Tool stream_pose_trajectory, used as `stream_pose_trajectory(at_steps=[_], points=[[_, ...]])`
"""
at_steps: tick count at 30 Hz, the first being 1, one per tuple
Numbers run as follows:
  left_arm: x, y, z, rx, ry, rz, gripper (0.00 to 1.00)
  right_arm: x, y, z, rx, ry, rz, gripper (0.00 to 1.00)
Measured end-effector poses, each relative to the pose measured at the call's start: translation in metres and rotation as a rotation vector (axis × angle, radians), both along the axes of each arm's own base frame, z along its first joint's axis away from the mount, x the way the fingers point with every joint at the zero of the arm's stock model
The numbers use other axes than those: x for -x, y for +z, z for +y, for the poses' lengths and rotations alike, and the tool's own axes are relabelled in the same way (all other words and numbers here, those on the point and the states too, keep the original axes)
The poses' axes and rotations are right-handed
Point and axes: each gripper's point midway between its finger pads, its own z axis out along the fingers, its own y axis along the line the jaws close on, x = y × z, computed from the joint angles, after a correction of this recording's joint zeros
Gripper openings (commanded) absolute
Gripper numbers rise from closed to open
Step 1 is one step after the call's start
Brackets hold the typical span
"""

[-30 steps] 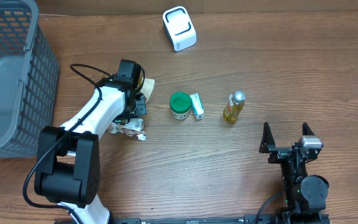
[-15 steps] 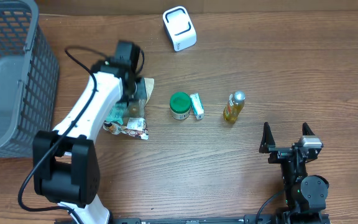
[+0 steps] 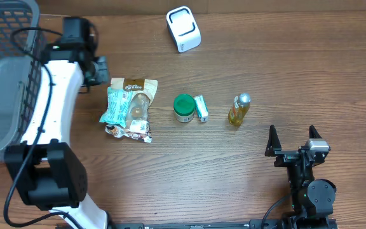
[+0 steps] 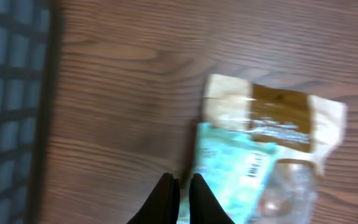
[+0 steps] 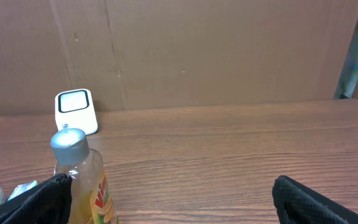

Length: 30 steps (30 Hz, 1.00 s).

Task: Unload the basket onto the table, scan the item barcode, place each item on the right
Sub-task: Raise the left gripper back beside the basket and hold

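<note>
Several items lie mid-table: a teal snack packet (image 3: pixel 115 106) overlapping a brown-topped clear packet (image 3: pixel 136 95), a green-lidded jar (image 3: pixel 183 107), a small teal box (image 3: pixel 201 108) and a yellow bottle (image 3: pixel 239 109) with a silver cap. The white scanner (image 3: pixel 183 28) stands at the back. My left gripper (image 3: pixel 100 69) hovers beside the basket, up and left of the packets, shut with nothing in it. The left wrist view shows its gripper (image 4: pixel 180 198) over the teal packet's (image 4: pixel 244 174) left edge. My right gripper (image 3: pixel 292 142) rests open at the front right, the bottle (image 5: pixel 79 183) by its left finger.
A grey mesh basket (image 3: pixel 5 83) fills the far left, close to my left arm. In the right wrist view the scanner (image 5: pixel 76 111) stands in front of a brown cardboard wall. Bare wood lies between the bottle and the right gripper.
My left arm has swung up and left, off the packets and toward the basket. The packets now lie uncovered on the table. The right arm has not moved.
</note>
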Motion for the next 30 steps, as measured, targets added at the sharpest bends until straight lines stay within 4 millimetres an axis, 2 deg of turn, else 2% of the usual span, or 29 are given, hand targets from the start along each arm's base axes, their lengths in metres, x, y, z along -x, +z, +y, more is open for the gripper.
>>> stream_pose_trajectory(at_steps=[1,2,4,8,30], points=[[0.001,0.000,0.009,-0.004,0.005,0.002,0.17,0.000,0.000,0.000,0.000,-0.001,0.000,1.00],[0.001,0.000,0.015,-0.007,0.009,0.002,0.36,0.000,0.000,0.000,0.000,0.000,0.000,1.00],[0.003,0.000,0.026,-0.012,0.016,0.005,1.00,0.000,0.000,0.000,0.000,0.000,0.000,1.00],[0.007,-0.001,0.036,-0.015,0.025,0.020,1.00,0.000,0.000,0.000,0.000,0.000,0.000,1.00],[0.008,-0.002,0.036,-0.012,0.023,0.024,1.00,0.000,0.000,0.000,0.000,0.000,0.000,1.00]])
